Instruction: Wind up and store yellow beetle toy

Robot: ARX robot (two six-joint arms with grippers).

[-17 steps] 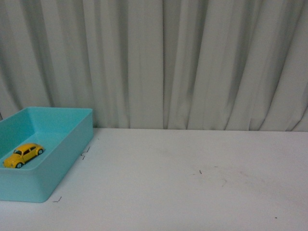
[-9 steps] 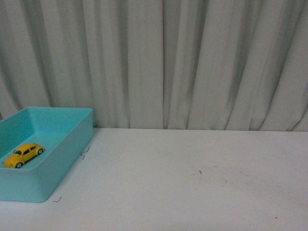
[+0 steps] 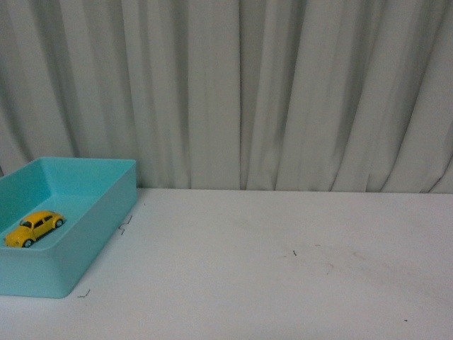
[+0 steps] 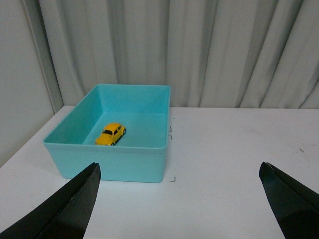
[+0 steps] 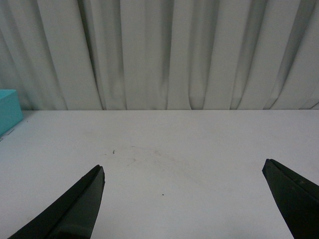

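Both tools, left tool and right tool, spread empty; one yellow beetle toy inside one teal bin.

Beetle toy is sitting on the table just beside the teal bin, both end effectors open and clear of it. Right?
Not quite. The yellow beetle toy is inside the teal bin, resting on its floor, not on the table beside it; the left wrist view shows this plainly, and the front view agrees. The rest holds: the left end effector and right end effector are both open and clear of the toy.
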